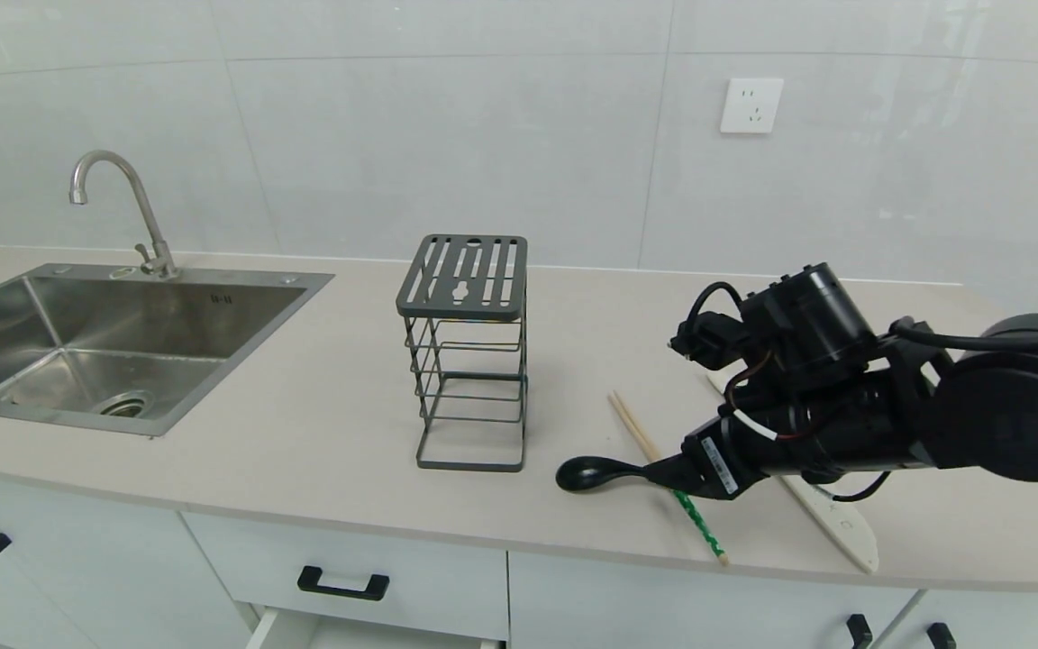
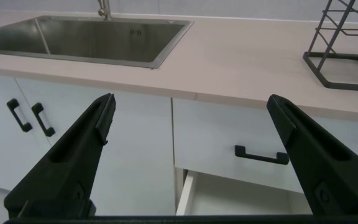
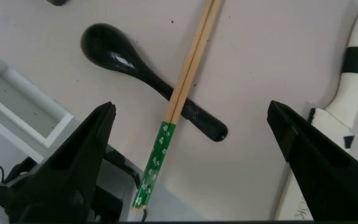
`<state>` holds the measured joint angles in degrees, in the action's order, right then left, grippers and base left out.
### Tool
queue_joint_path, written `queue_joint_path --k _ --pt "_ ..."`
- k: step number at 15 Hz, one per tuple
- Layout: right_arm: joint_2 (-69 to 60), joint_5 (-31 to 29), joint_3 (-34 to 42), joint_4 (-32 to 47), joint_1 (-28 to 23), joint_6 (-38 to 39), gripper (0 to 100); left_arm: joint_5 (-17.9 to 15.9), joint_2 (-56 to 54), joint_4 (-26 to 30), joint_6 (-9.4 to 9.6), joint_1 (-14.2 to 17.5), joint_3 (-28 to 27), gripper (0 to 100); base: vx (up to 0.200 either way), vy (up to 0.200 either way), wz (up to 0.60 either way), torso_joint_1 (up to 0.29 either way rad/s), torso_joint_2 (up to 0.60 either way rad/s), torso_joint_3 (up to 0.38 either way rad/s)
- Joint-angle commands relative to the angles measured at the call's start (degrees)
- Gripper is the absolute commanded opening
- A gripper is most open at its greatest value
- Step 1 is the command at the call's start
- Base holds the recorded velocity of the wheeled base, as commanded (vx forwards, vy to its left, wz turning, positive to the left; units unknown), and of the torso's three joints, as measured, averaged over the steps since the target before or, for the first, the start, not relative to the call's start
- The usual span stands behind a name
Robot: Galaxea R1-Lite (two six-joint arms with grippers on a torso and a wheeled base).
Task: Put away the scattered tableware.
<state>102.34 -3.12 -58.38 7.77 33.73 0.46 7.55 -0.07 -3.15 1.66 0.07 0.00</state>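
Item in hand: we are hovering the right gripper point(image 3: 190, 115) low over the front part of the table point(image 1: 303, 433), its fingers point(image 3: 73, 168) spread wide and grasping nothing. Contents between the fingers: we are seeing the black spoon point(image 3: 123, 59) lying flat with its bowl towards one finger, and the chopsticks point(image 3: 188, 68) lying as a close pair across the spoon's handle, touching it. Their green-patterned ends are pointing to the table's front edge. Beside the other finger, outside the gap, we are noting a white utensil point(image 3: 353, 81) with a dark band. Handling note, as our judgement: the chopsticks are resting on top, so we are favouring taking them first, lowering straight down and closing across the pair where it crosses the handle, so both sticks are caught together and the spoon is not dragged. If the spoon is meant, we are advising a grip on its bare handle past the crossing. Destination, presumably: the rack point(image 1: 469, 361), standing well apart towards the sink point(image 1: 77, 342). The left gripper point(image 2: 190, 102) is hanging spread and unladen before a slightly open drawer point(image 2: 229, 199).
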Motion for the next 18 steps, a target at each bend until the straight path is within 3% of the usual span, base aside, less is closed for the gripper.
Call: queue_joint_path --k 1,5,9,15,16,18 --pt "2.87 -0.22 -0.24 0.23 0.55 0.06 100 0.01 0.07 -0.02 -0.43 0.01 0.0 100 0.0 0.0 0.0 0.0 0.0 0.0" --pt "4.36 -0.31 0.11 0.23 0.55 0.15 100 0.01 0.07 -0.02 -0.6 0.01 0.0 100 0.0 0.0 0.0 0.0 0.0 0.0" --pt "4.53 -1.89 1.87 0.32 0.28 0.5 100 0.01 0.07 -0.02 -2.8 0.1 0.0 100 0.0 0.0 0.0 0.0 0.0 0.0" --pt "4.45 -2.33 3.1 0.32 0.46 0.5 100 0.01 0.07 -0.02 -2.98 0.01 0.0 100 0.0 0.0 0.0 0.0 0.0 0.0" --pt "4.45 -2.33 3.19 0.32 0.37 0.5 0 0.01 0.07 -0.02 -2.98 0.1 0.0 100 0.0 0.0 0.0 0.0 0.0 0.0" --pt "4.45 -2.42 3.19 0.32 0.28 0.5 0 0.01 0.07 -0.02 -2.98 0.1 0.0 100 0.0 0.0 0.0 0.0 0.0 0.0"
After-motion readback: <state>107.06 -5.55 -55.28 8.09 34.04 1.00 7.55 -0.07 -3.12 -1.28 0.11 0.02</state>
